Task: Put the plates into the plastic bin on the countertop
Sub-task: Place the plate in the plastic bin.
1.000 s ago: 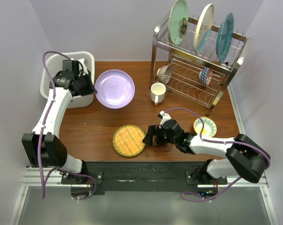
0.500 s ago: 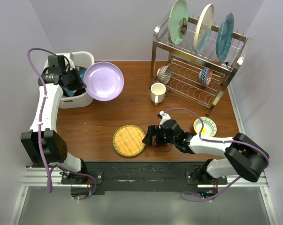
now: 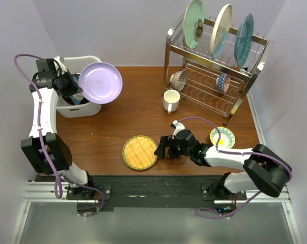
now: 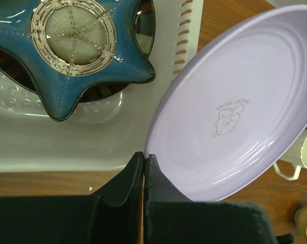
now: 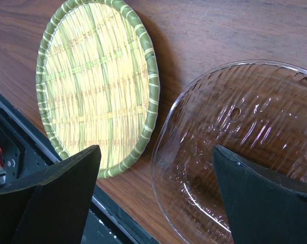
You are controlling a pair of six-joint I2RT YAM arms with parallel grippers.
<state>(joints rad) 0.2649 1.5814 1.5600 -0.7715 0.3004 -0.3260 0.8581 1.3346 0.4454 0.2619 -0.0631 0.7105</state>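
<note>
My left gripper [image 3: 80, 91] is shut on the rim of the lavender plate [image 3: 100, 83] and holds it tilted in the air over the right edge of the white plastic bin [image 3: 87, 109]. In the left wrist view the closed jaws [image 4: 143, 155] pinch the plate's [image 4: 240, 107] lower left edge. A blue star-shaped dish [image 4: 77, 56] lies inside the bin [image 4: 66, 152]. My right gripper [image 3: 166, 147] is open and low over the countertop [image 3: 117, 129]. Its fingers [image 5: 156, 147] straddle the edge of a clear glass plate [image 5: 245, 147], next to a round woven green-yellow plate [image 5: 97, 86].
A steel wire rack [image 3: 209, 86] at the back right holds a pale green plate [image 3: 194, 17], a cream plate [image 3: 221, 30] and a blue plate [image 3: 243, 40] upright, with two small bowls below. A cream mug [image 3: 170, 100] stands beside it. A small yellow-patterned bowl [image 3: 222, 137] sits at the right.
My left arm has lifted the lavender plate off the countertop and swung it left, toward and over the bin. The right arm has not moved.
</note>
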